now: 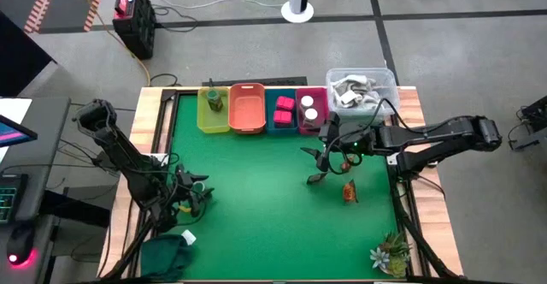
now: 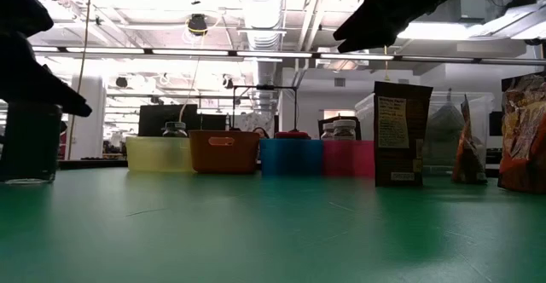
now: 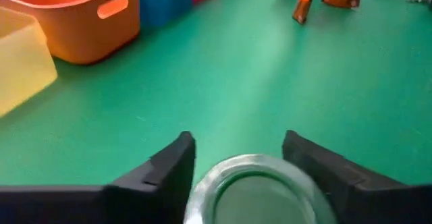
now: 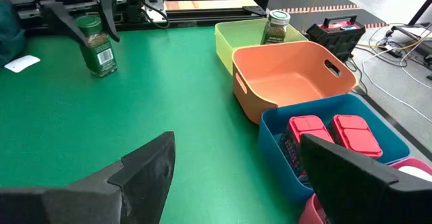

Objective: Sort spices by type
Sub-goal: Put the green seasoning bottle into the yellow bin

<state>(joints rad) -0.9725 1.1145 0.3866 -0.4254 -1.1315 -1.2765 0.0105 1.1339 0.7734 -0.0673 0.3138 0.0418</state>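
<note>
A small jar with a green label and silver lid [image 4: 100, 46] stands upright on the green mat near the table's left edge. My left gripper [image 3: 239, 160] is open, with one finger on each side of the jar's lid [image 3: 251, 191]. The same jar shows at the low view's left [image 2: 30, 142]. My right gripper [image 1: 314, 164] is open and empty, hovering above the mat in front of the pink bin [image 4: 337, 170]. Brown-orange pouches [image 1: 349, 191] stand upright on the mat beside it [image 2: 401, 134]. My left gripper has a finger [image 3: 169, 166] on each side of the jar's lid, coming level from the table's left. I cannot tell whether the fingers touch the lid. The jar stands on the mat.
Along the far edge stand four bins: a yellow bin [image 1: 213, 111] with a green jar, an orange bin [image 1: 247, 107], the blue bin with pink-red packets [image 4: 331, 131], and a pink bin [image 1: 311, 113] with white-capped jars. There are also a clear tub [image 1: 361, 87], a plant [image 1: 389, 254] and a green cloth [image 1: 167, 254].
</note>
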